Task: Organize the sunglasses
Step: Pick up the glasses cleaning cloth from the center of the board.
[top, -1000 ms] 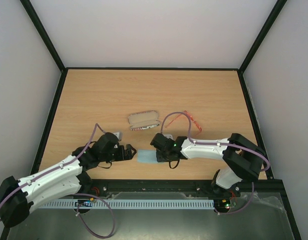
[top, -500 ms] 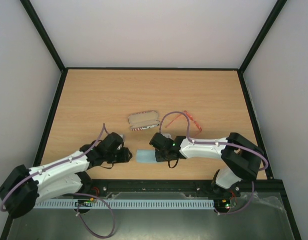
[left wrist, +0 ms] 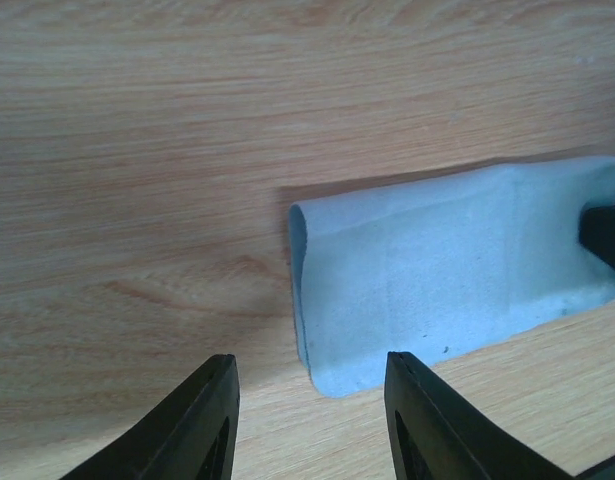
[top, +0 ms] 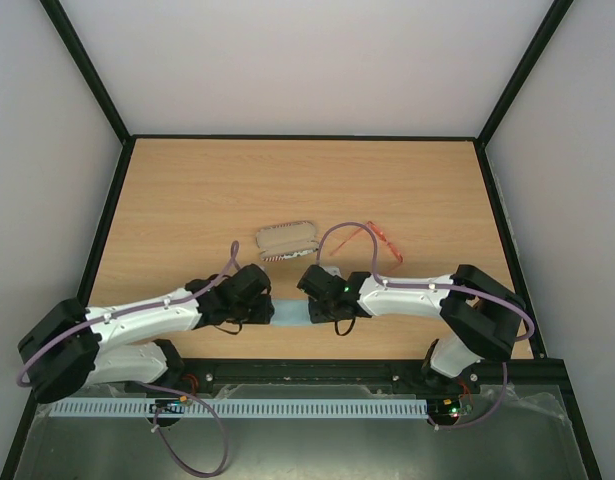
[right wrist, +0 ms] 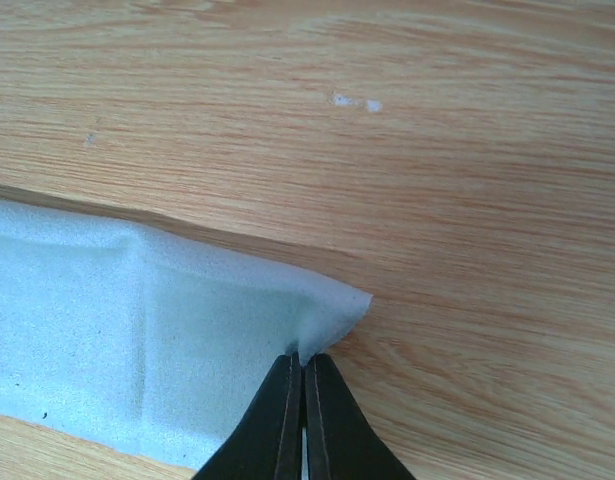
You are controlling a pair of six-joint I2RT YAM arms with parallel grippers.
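The red-orange sunglasses [top: 379, 240] lie on the table behind the right arm, touched by neither gripper. A light blue cloth [top: 290, 313] lies near the front edge, its left end folded over [left wrist: 427, 280]. My right gripper [right wrist: 304, 362] is shut on the cloth's corner [right wrist: 332, 310], which it lifts slightly. My left gripper [left wrist: 312, 372] is low over the table at the cloth's left end. Its jaws stand partly apart, with the cloth's folded corner just ahead of the fingertips [left wrist: 219, 372] and nothing gripped. In the top view the two grippers [top: 265, 310] [top: 315, 312] face each other across the cloth.
An oblong glasses case [top: 287, 239] lies behind the cloth, left of the sunglasses. The black tip of the right gripper [left wrist: 607, 235] shows at the right edge of the left wrist view. A black frame borders the wooden table [top: 287, 180].
My left arm has reached rightward to the cloth's left end and its jaws have narrowed. The right gripper stays shut on the cloth's corner.
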